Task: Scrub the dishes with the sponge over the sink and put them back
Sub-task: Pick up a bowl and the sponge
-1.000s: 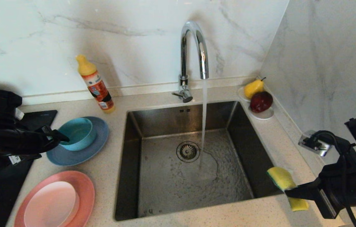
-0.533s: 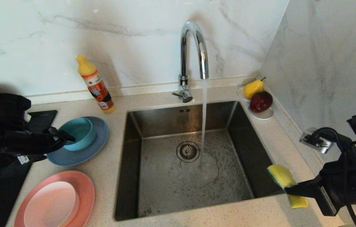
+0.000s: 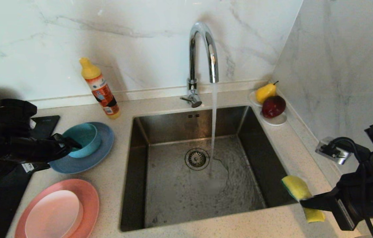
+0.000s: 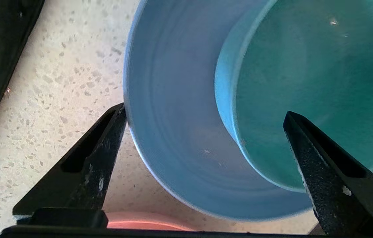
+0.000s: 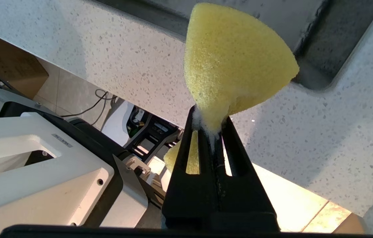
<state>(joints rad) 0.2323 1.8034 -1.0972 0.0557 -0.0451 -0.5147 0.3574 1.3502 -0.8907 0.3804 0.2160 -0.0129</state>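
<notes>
Black and wide apart, the fingers of our left gripper (image 4: 203,132) straddle the near side of the dishes on the left counter (image 3: 117,185): one fingertip sits just outside the rim of the blue plate (image 4: 170,132), the other over the edge of the teal bowl (image 4: 305,82). Nothing is gripped between them. From the head camera we see this gripper (image 3: 70,145) reaching in from the left, its tips at the bowl (image 3: 85,137), which stands on the blue plate (image 3: 100,153). Nearer to us, the small pink dish (image 3: 54,215) lies on the salmon plate (image 3: 87,195).

Our right gripper (image 5: 211,127) is pinched tight on the sponge (image 5: 236,59), squeezing its yellow foam at the waist. In the head view the gripper (image 3: 305,201) holds the sponge (image 3: 297,188) over the front right corner of the sink (image 3: 133,165), above the counter edge.

Water runs from the tap (image 3: 203,56) into the basin beside the drain (image 3: 196,159). A detergent bottle (image 3: 100,89) stands by the wall behind the blue plate. A pear (image 3: 266,92) and an apple (image 3: 273,106) sit on a saucer (image 3: 277,121) at the sink's far right corner.
</notes>
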